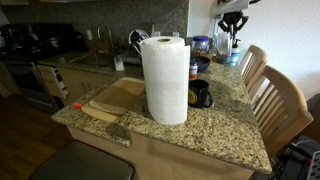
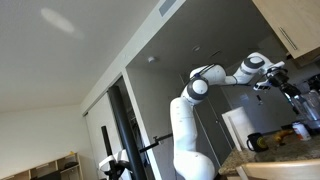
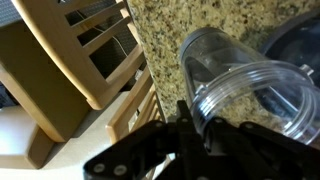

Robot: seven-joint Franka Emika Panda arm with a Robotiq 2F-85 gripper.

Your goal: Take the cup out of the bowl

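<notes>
In the wrist view a clear plastic cup [image 3: 235, 85] fills the lower right, its ribbed rim towards the camera. My gripper [image 3: 200, 125] is shut on the cup's rim wall; one black finger shows against the outside of the rim and the other is hidden. The dark round bowl [image 3: 296, 42] lies just beyond the cup on the granite counter [image 3: 170, 25], and the cup appears lifted out of it. In an exterior view the gripper [image 1: 232, 28] hangs over the far right of the counter with the cup [image 1: 232, 47] below it. The arm and gripper [image 2: 284, 85] also show from low down.
A tall paper towel roll [image 1: 165, 78] stands mid-counter, with a black mug with a yellow emblem [image 1: 200, 95] beside it. A wooden cutting board [image 1: 112, 100] lies towards the sink side. Wooden chairs [image 1: 280, 100] stand along the counter edge and show in the wrist view [image 3: 70, 60].
</notes>
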